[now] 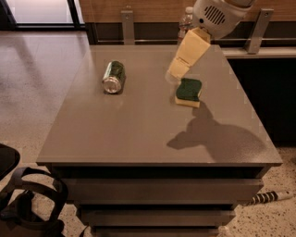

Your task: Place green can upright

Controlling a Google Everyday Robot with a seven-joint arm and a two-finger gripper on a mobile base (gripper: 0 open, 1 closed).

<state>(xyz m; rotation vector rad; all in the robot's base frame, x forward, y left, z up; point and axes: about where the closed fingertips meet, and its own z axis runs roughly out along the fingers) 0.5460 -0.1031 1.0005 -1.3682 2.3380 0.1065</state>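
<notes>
green can [114, 77] lying on side, left-rear tabletop [138, 134] | end effector [177, 71] hovers just behind sponge [188, 90], well apart from can, grip state: open | step: approach | next: reach left, grasp can, stand upright

Green can [114, 77]: metal; dark-green coated wall, slight gloss; bare silver end, reflective.
Counter [138, 129]: smooth grey top, satin finish, faint speckle, soft sheen.
Sponge [188, 91]: matt green scouring layer, rough-looking, over yellow foam.
Gripper [177, 71], above far part of counter, just beside sponge: cream plastic shell, smooth, matt.
Arm housing [217, 14]: white plastic, smooth, slotted grille.
Bottle [184, 23], mostly hidden behind arm: clear plastic.
Floor [32, 92]: speckled, polished, glossy reflections.
Back wall panel [152, 9]: wood-look, smooth.
</notes>
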